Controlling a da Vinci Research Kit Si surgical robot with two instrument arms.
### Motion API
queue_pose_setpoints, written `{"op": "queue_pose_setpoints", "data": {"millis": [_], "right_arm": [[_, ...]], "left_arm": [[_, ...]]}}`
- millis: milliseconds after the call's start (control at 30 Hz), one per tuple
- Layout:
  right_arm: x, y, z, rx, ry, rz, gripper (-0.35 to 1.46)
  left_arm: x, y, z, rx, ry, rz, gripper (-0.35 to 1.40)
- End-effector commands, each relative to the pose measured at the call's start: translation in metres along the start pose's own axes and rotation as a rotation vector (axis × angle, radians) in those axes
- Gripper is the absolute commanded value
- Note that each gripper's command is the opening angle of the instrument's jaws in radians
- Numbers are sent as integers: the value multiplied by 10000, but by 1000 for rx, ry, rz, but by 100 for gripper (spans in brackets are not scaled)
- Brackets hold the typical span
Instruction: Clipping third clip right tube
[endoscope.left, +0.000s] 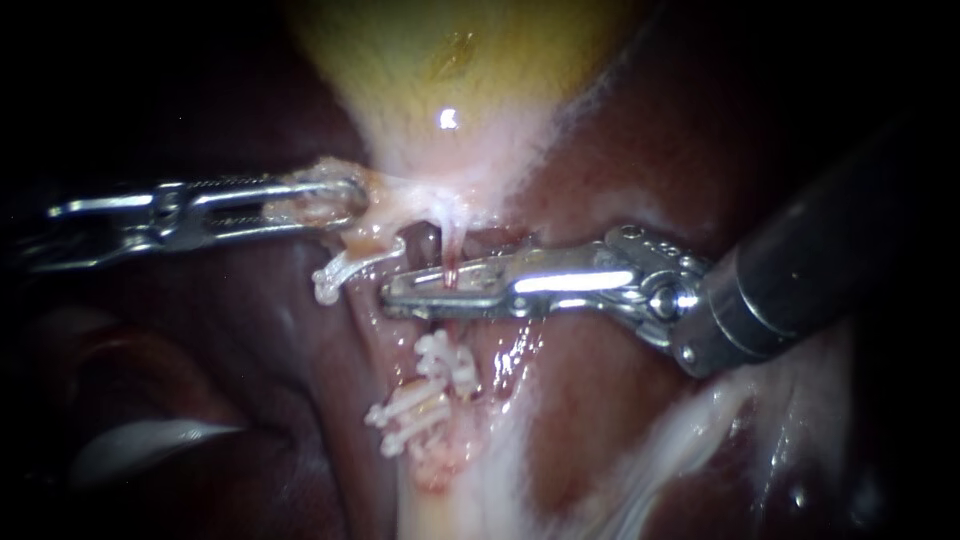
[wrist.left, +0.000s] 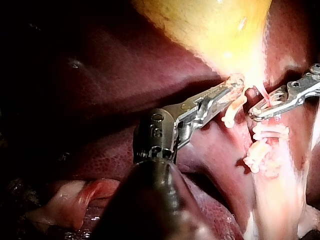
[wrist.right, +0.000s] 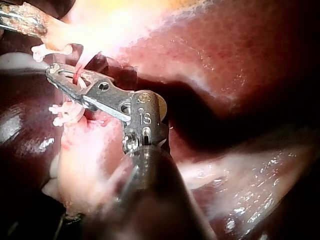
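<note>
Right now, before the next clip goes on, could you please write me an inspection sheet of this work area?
Surface: liver, dark red and wet, under everything.
Job's things: thin tube hanging below the yellow gallbladder; white clips lower down.
Clutter: nothing seen.
Instruments: left instrument has its jaws shut on pale tissue at the gallbladder's narrow end; right instrument has its tip at the thin tube.
Cables: nothing seen.
Surroundings: dark, nothing seen.

- Left instrument (endoscope.left: 335, 205): slim silvery metal tip; round pins at the wrist; dark shaft behind the wrist.
- Right instrument (endoscope.left: 400, 293): silvery slotted tip; pinned wrist; smooth dark cylindrical shaft behind it.
</note>
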Motion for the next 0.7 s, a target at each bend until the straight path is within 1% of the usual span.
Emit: {"op": "queue_pose_setpoints", "data": {"millis": [33,200,700], "right_arm": [[0,-1,0,-5,4,-1,-35],[-1,-2,-3,-14,-22,0,-35],[-1,-2,-4,-14,-22,0,-35]], "left_arm": [[0,0,0,0,0,0,-35],[0,0,0,0,0,0,-35],[0,0,-1,0,0,0,-35]]}}
